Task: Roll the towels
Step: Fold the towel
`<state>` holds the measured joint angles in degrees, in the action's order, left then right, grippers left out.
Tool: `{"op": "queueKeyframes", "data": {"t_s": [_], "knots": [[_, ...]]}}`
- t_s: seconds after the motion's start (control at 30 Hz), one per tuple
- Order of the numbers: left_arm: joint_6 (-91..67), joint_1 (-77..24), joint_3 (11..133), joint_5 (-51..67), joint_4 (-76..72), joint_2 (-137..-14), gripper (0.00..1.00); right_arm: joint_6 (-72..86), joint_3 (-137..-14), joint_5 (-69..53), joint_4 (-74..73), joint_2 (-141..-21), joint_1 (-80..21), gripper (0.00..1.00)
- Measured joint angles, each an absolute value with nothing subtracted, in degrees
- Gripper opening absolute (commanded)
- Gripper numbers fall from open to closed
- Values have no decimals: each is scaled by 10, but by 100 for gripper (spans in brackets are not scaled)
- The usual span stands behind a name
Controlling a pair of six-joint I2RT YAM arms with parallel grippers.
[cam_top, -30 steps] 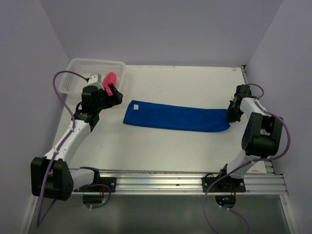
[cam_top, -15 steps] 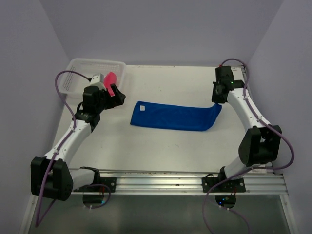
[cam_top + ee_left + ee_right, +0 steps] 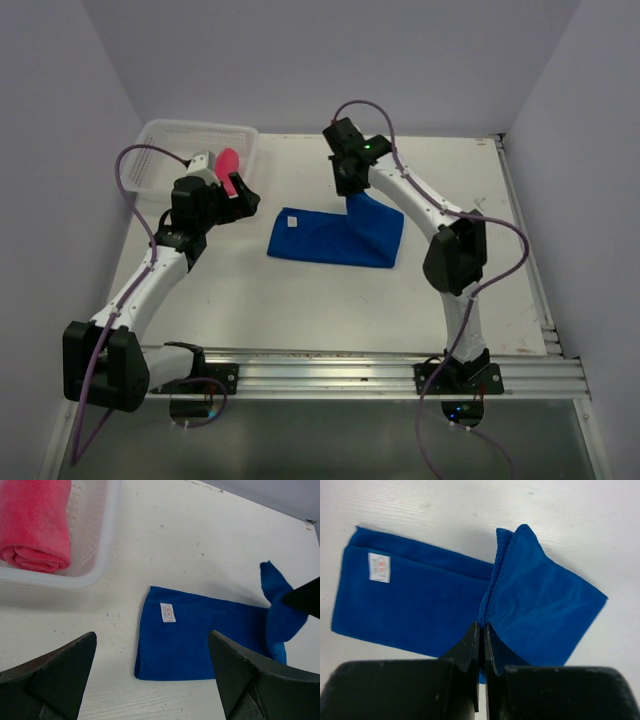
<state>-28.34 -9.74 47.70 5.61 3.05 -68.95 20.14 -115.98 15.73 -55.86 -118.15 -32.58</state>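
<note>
From above, the white basket (image 3: pixel 160 140) sits at the far left corner of the table (image 3: pixel 300 310). The pink towel (image 3: pixel 227 163) shows at the basket's right end, partly hidden by the left gripper (image 3: pixel 238 197), which hangs just in front of the basket's right corner. The blue towel (image 3: pixel 320 235) lies to the right of the basket. Its end farthest from the basket is lifted and folded over under the right gripper (image 3: pixel 347 187). How that gripper's fingers stand is hard to tell from this view.

In the left wrist view, the fingers (image 3: pixel 55 675) are spread wide with nothing gripped. The pink towel is a tight roll lying inside the basket. The blue towel lies on the table apart from the basket, with a white label (image 3: pixel 168 612) near its basket-side edge.

In the right wrist view, the fingers (image 3: pixel 470 647) are pinched together on a raised fold of the blue towel. The rest of it lies flat beneath.
</note>
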Motion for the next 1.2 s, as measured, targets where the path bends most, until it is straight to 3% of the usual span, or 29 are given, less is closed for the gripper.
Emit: {"op": "queueKeyframes", "data": {"t_s": [0.17, 0.3, 1.2], "knots": [[-283, -98, 477, 56, 30, -689, 96, 230, -1272, 124, -579, -1291, -384, 0], [-283, -99, 477, 56, 30, -689, 96, 252, -1292, 92, -580, -1326, -405, 0], [-284, -100, 477, 58, 30, -689, 97, 319, -1315, 34, -552, -1334, -419, 0]]}}
